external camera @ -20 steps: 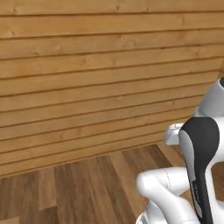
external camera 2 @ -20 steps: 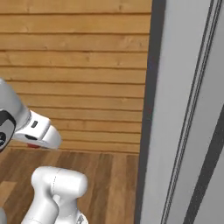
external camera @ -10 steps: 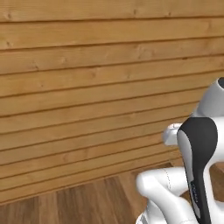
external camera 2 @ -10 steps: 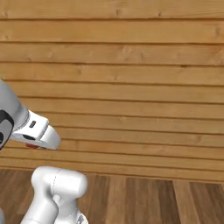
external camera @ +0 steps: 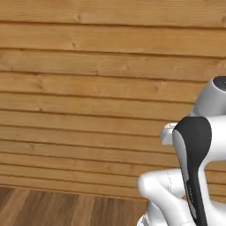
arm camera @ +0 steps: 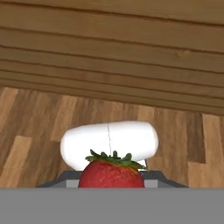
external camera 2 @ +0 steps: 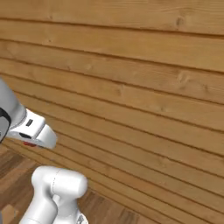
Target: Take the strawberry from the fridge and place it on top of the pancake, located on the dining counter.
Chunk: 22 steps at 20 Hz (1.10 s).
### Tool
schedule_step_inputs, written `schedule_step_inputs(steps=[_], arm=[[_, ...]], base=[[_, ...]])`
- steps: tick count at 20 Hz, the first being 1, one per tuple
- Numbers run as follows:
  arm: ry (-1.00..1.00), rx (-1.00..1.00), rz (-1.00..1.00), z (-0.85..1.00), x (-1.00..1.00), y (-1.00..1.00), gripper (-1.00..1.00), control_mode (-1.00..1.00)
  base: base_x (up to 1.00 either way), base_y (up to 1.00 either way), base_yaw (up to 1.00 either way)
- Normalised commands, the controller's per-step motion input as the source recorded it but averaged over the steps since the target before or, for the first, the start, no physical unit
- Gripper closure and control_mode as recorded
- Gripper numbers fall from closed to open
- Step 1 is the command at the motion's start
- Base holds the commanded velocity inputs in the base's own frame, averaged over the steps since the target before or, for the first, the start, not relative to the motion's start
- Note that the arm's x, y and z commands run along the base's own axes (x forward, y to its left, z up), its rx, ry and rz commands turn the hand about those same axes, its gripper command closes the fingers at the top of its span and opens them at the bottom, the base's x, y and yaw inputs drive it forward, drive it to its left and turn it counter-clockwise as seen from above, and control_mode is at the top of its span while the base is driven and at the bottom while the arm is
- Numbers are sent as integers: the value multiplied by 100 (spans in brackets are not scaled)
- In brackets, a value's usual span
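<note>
From the left base camera the white arm [external camera: 194,176] rises at the lower right against a wall of horizontal wooden planks [external camera: 88,88], with a strip of plank floor [external camera: 53,207] low on the left; from the right base camera the same wall runs behind, and the gripper [external camera 2: 37,139] juts from the left edge, a small spot of red showing just under its white body; from the hand's own camera the strawberry [arm camera: 111,174] sits right at the fingertips, red with its green leaves on top, in the middle of the bottom of the picture; beyond it, straight ahead of the hand, lie the wooden floor and then the plank wall

The gripper is closed partway onto the strawberry, which rides at its tip; the fingers themselves show on either side of the fruit, so the hold is judged from how the berry sits between them and hangs clear of the floor

As for progress: the fetching half looks done, since the strawberry is out of the fridge and in the hand; what is left is the whole delivery half; neither the dining counter nor the pancake lies ahead of the hand, so the base has to bring the arm to the counter, the hand must get over the pancake, lower the berry onto it and let go
</note>
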Motion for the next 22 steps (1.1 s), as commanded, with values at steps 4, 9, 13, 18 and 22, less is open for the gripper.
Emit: schedule_step_inputs(steps=[4,9,13,18,22], arm=[[0,0,0,0,0,0,100,100],[0,0,0,0,0,0,100,100],[0,0,0,0,0,0,100,100],[0,0,0,0,0,0,100,100],[0,0,0,0,0,0,100,100]], base=[[45,0,96],[49,-1,99],[52,-24,93],[79,-39,84],[100,-30,70]])
